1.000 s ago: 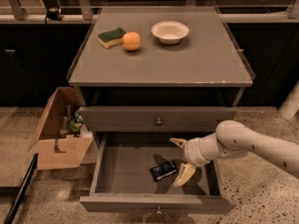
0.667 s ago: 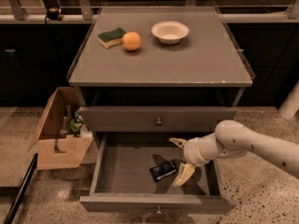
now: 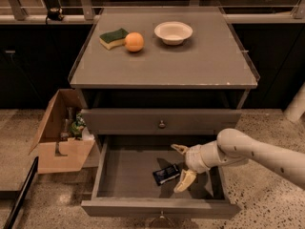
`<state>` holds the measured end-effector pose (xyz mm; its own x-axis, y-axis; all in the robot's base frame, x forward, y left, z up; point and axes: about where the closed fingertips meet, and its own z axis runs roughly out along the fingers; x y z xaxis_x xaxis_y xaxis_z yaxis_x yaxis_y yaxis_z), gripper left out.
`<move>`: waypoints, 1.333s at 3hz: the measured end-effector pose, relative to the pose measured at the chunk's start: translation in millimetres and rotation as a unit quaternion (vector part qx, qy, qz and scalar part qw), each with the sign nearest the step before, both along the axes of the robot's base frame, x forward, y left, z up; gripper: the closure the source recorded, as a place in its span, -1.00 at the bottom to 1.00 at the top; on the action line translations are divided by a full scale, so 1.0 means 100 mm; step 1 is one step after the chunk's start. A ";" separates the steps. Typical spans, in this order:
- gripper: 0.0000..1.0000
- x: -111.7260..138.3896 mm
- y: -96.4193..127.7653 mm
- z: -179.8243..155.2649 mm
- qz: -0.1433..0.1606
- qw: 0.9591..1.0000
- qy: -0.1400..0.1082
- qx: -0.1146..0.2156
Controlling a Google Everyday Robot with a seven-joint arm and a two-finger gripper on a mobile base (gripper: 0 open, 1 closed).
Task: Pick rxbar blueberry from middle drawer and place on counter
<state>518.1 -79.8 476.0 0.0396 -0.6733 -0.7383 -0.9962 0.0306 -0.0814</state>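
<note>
Grey-brown and pulled fully out, the middle drawer point(image 3: 125, 170) showed its flat floor under the shut top drawer point(image 3: 124, 120) with its small round knob. On that floor, right of centre, lay the snack bar point(image 3: 166, 174) in its dark shiny wrapper, flat and turned a little aslant, its right end raised toward the back.

The gripper point(image 3: 182, 165) hung inside the drawer at the bar's right end, on a pale arm point(image 3: 259, 152) that reached in from the right. Its two tan fingers point(image 3: 185, 180) were spread wide apart, one toward the back of the drawer and one toward the front panel. The bar's right end pointed into the gap between them, and the front finger stood just beside the wrapper. Nothing was clenched – the bar rested on the drawer floor.

Above, the counter point(image 3: 190, 68) carried a green-and-yellow sponge point(image 3: 113, 37) touching an orange point(image 3: 134, 42), with a white bowl point(image 3: 173, 32) near them to the right. A cardboard box point(image 3: 59, 149) with its flaps up stood on the speckled floor – just left of the cabinet.
</note>
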 end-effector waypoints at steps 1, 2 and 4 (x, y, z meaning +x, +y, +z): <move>-1.00 0.10 0.02 -0.22 -0.011 1.000 0.000 0.003; -1.00 0.19 0.07 -0.40 -0.016 1.000 0.008 -0.003; -1.00 0.42 0.22 -0.78 -0.010 0.999 0.032 0.000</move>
